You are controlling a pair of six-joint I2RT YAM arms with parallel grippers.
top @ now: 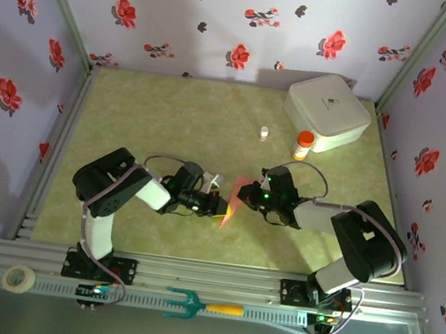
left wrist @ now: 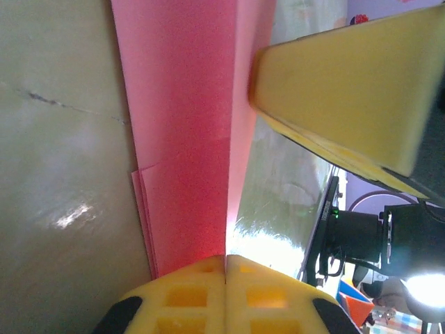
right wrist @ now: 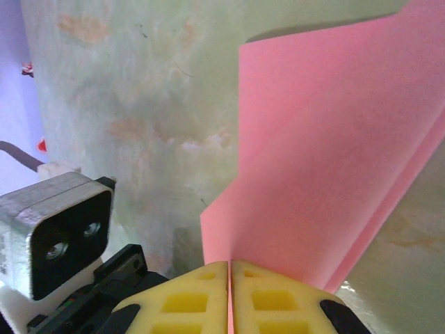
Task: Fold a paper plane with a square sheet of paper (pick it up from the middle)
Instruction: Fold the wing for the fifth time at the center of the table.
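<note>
The salmon-pink sheet of paper (top: 235,199) is folded into a slim, layered strip and hangs above the middle of the table between both arms. My left gripper (top: 219,206) is shut on one end of it. In the left wrist view the paper (left wrist: 188,139) runs straight out from the closed left gripper (left wrist: 226,259), stacked layers showing at its left edge. My right gripper (top: 247,194) is shut on the other end. Seen from the right wrist, the paper (right wrist: 327,160) fans up from the closed right gripper (right wrist: 230,264). A right fingertip (left wrist: 348,90) shows beside the fold.
A white rounded box (top: 328,111) stands at the back right, with an orange-capped bottle (top: 302,145) and a small white bottle (top: 264,133) in front of it. An orange-handled teal fork (top: 199,305) and a tape roll (top: 20,277) lie on the near rail.
</note>
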